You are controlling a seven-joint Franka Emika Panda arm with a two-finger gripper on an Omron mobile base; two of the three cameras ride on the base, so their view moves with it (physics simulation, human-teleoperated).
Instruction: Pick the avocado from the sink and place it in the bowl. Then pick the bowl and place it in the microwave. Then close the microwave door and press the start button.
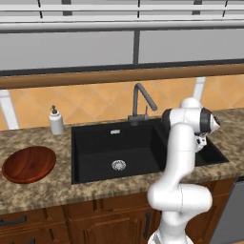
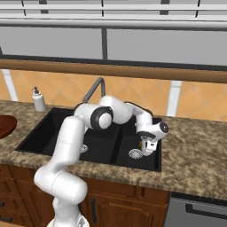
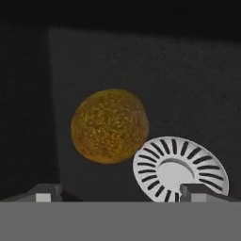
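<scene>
**Tool poised over the avocado in the sink**

The tool (image 2: 148, 148) is held spread wide and empty, lowered into the sink's (image 2: 48, 128) right basin so the avocado (image 3: 109, 126), lying beside the drain (image 3: 180, 168), can be straddled. The bowl (image 1: 28, 164) is left waiting at the tabletop's (image 1: 33, 193) left end.

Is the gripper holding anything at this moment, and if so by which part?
Nothing is held. The gripper is open over the sink floor, with the avocado ahead of its fingertips, untouched, beside the drain.
</scene>
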